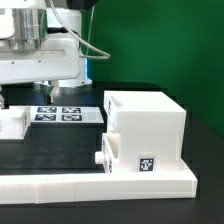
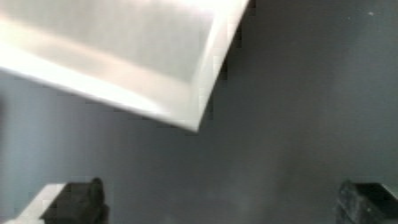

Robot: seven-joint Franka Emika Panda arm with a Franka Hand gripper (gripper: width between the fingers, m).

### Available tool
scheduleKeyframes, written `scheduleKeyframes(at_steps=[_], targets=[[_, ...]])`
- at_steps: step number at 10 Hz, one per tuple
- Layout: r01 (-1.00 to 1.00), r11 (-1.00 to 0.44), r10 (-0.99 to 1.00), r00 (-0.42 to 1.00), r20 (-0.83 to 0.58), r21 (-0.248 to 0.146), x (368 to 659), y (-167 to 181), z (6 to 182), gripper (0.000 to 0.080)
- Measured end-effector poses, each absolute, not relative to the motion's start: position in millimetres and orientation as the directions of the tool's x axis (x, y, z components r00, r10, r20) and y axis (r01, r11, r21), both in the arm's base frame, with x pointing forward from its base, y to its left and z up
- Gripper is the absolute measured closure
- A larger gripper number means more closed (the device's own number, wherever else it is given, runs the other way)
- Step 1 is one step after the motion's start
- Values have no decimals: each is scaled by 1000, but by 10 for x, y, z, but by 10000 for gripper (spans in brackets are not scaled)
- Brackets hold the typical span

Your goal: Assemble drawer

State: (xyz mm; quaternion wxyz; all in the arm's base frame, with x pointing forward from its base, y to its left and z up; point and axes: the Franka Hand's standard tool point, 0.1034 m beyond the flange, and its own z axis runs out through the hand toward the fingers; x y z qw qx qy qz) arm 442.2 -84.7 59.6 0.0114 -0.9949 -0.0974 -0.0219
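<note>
Since the drawer sits low in the casing, with its front and knob standing slightly proud on the exterior view's left, the fitting of this one looks largely done; whether it is pushed fully home I cannot tell, and a short push may be all it lacks. The casing stands upright on the table just behind the low border wall, at the exterior view's right; above the drawer its side seems to show an unfilled opening, though the picture is too small to be sure. Well apart, at the exterior view's left edge, lies another white part, beside the marker board; if it belongs in the casing, that is the larger share left to do. The gripper hangs over that left side with its fingers spread wide and nothing between them; in the wrist view only dark table and a pale slab, which I cannot name, lie beneath it.
</note>
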Motion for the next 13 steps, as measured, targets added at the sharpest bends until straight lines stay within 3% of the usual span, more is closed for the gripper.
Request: scheduleKeyframes(at_steps=[1, 4, 10, 13], targets=[[14, -999, 14, 1000, 18, -30, 4347, -842, 541, 151], [-151, -988, -151, 989, -14, -39, 4172, -827, 452, 151], [-119, -992, -119, 993, -11, -39, 4128, -829, 412, 151], [-93, -995, -93, 996, -4, -31, 4000, -809, 254, 151]])
